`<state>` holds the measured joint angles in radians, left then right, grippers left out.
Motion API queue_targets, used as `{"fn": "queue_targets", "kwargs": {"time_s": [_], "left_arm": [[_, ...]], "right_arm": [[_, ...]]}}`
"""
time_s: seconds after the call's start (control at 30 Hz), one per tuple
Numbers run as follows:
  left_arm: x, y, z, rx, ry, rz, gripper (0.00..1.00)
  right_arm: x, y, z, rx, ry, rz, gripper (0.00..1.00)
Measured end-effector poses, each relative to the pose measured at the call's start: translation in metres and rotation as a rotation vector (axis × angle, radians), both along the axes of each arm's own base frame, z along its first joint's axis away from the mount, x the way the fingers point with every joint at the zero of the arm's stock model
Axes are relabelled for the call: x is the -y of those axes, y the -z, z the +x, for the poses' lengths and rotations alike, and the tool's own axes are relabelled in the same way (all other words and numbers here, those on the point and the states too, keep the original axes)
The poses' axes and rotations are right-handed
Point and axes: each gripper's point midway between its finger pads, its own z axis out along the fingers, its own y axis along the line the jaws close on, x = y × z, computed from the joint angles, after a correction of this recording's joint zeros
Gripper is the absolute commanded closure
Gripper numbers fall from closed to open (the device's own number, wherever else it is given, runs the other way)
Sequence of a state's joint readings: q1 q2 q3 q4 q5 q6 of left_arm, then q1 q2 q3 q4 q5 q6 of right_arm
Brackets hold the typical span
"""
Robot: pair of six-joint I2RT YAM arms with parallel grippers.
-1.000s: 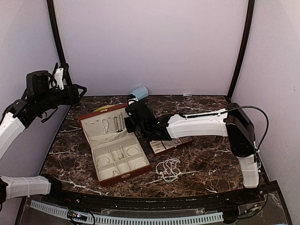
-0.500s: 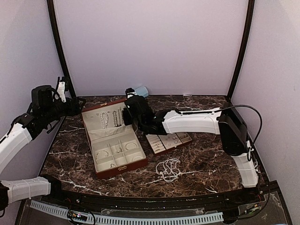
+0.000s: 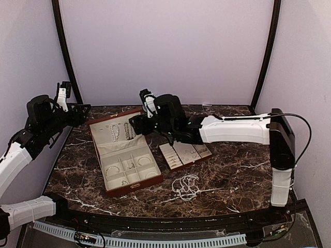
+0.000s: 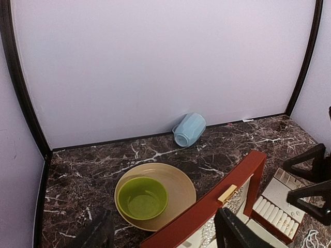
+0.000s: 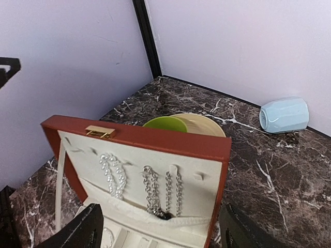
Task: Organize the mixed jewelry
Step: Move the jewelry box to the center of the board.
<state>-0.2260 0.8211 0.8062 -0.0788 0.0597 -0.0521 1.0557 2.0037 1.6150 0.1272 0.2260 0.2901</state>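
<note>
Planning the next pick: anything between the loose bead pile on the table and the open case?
Nothing visible. The bead pile lies on bare marble just right of the near corner of the case; its lid stands up on the far side. The ring tray sits behind the pile, off that line.

The raised case lid [image 5: 139, 135] blocks the way to the green bowl [image 5: 164, 123] behind it.

Robot lab test booth: plain lilac walls [image 3: 165, 46], blk frame posts [image 3: 267, 51], marble-look table [image 3: 238, 175], cable track [image 3: 139, 240] in front.
</note>
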Motion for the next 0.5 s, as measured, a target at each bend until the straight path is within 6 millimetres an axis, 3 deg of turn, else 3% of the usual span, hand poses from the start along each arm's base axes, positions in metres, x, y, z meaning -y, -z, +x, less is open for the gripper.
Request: {"fn": "queue_targets", "kwargs": {"time_s": [0.2, 0.27, 0.33, 0.4, 0.5], "left_arm": [[0.003, 0.003, -0.002, 0.013, 0.027, 0.036, 0.32], [0.005, 0.007, 0.0, 0.005, 0.041, 0.051, 0.32], [0.01, 0.011, 0.001, -0.009, 0.068, 0.054, 0.33], [0.017, 0.016, 0.002, -0.023, 0.098, 0.052, 0.33], [0.039, 0.016, 0.004, -0.038, 0.172, 0.054, 0.33]], "right_arm": [[0.057, -0.045, -0.041, -0.007, -0.037, 0.043, 0.24], [0.079, -0.051, -0.05, -0.024, -0.021, 0.044, 0.25], [0.098, -0.039, -0.056, -0.066, 0.004, 0.014, 0.28], [0.115, -0.014, -0.062, -0.123, 0.026, -0.04, 0.35], [0.141, 0.045, -0.073, -0.242, 0.058, -0.175, 0.42]]}}
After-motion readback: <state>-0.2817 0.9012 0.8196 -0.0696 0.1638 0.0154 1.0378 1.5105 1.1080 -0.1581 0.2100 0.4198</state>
